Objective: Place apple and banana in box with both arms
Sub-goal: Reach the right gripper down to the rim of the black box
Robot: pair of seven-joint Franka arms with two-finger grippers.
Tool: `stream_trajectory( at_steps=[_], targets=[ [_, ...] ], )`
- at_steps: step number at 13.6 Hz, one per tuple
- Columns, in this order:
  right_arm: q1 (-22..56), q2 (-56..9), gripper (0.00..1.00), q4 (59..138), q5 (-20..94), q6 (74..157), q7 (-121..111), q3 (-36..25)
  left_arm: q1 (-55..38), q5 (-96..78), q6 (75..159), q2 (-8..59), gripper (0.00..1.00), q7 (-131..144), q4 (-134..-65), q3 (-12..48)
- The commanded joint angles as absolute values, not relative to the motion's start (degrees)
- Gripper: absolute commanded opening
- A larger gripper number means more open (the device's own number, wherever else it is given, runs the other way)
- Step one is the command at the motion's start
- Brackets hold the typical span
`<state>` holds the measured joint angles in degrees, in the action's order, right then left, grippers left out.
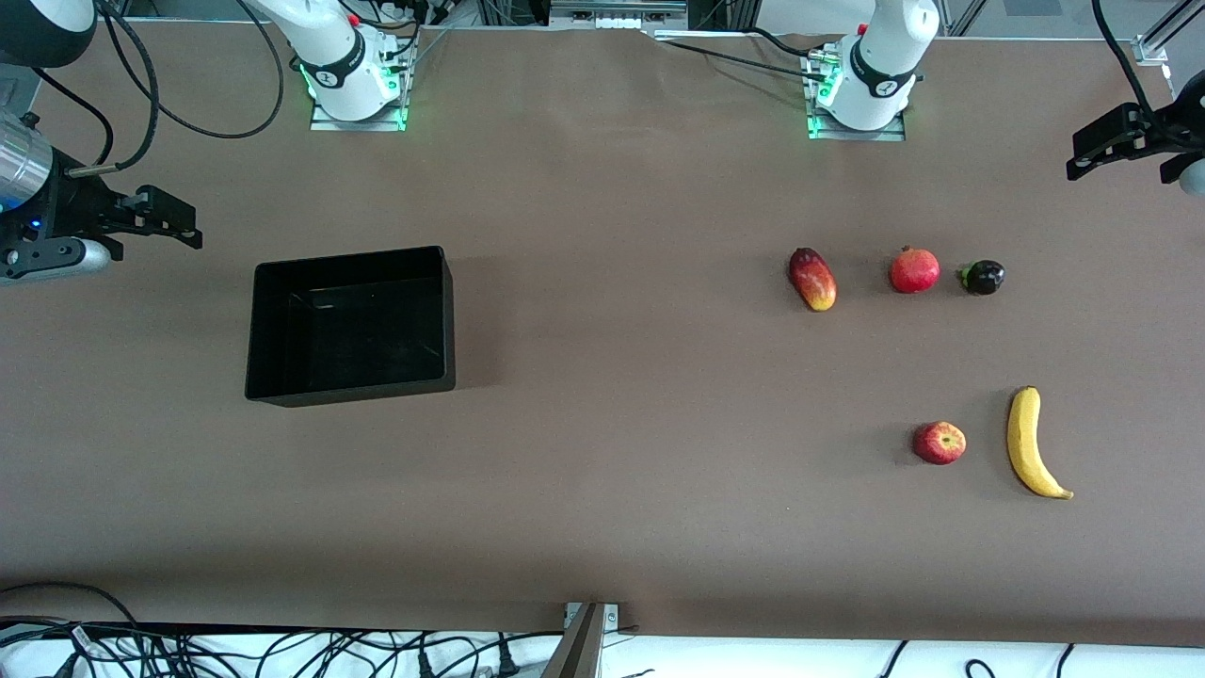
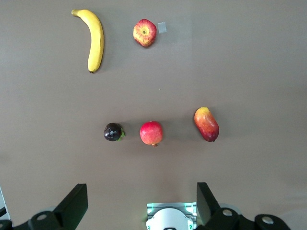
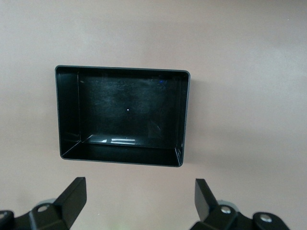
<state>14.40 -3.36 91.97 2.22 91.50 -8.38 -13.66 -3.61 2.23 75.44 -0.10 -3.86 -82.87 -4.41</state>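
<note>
Two white robot arms with rounded shells rise from bases at the twelve o'clock edge of the front view. The right arm (image 1: 344,66) sits at eleven o'clock, the left arm (image 1: 871,80) at one o'clock. Each base carries a black joint band with a small white marking, stands on a metal plate, and glows green along its lower rim. Black cables loop around both. The right gripper (image 1: 179,231) is black with a silver cylindrical wrist section and a small blue light. The left gripper (image 1: 1092,151) is black and blocky. Both have flat, wedge-shaped black fingers (image 3: 72,199).
</note>
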Motion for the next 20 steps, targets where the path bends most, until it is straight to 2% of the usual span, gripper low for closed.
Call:
stream_trajectory(
  at_steps=[1, 5, 7, 12, 14, 17, 18, 19, 20],
  targets=[
    [13.4, -3.8, 1.0, 90.4, 1.5, 89.4, -8.2, -12.7, -3.0, 1.7, 75.9, -0.3, 1.0, -4.9, -83.2, -4.0],
    [13.6, -4.3, 1.0, 90.3, 1.2, 89.6, -8.2, -12.7, -3.0, 1.7, 75.9, -0.3, 1.0, -4.8, -83.2, -4.0],
    [14.0, -6.9, 1.0, 92.4, -1.5, 91.0, -7.4, -12.7, -3.0, 1.7, 75.9, -0.3, 1.0, -4.8, -83.2, -4.0],
    [11.8, -13.0, 1.0, 110.7, -1.8, 118.0, -7.3, -13.6, -3.0, 1.7, 77.2, 0.9, 1.0, -4.7, -83.1, -4.0],
    [11.2, -16.9, 1.0, 113.4, -1.1, 125.0, -7.3, -13.6, -2.9, 1.7, 76.8, 0.6, 1.0, -5.1, -84.0, -4.0],
    [10.0, -23.7, 1.0, 114.0, -0.3, 130.9, -7.4, -13.6, -2.7, 1.7, 77.5, 1.1, 1.0, -4.2, -84.0, -4.0],
    [10.0, -24.7, 0.98, 115.0, 2.1, 132.3, -8.0, -13.6, -2.7, 1.6, 78.5, 1.6, 1.0, -4.2, -84.1, -4.0],
    [9.9, -25.0, 0.88, 116.3, 3.3, 133.2, -8.2, -13.6, -2.7, 1.6, 79.6, 3.1, 1.0, -4.2, -84.3, -4.0],
    [10.0, -25.0, 0.67, 116.9, 3.4, 133.5, -8.3, -13.6, -2.6, 1.5, 81.9, 4.6, 1.0, -4.2, -84.4, -4.0]
  ],
)
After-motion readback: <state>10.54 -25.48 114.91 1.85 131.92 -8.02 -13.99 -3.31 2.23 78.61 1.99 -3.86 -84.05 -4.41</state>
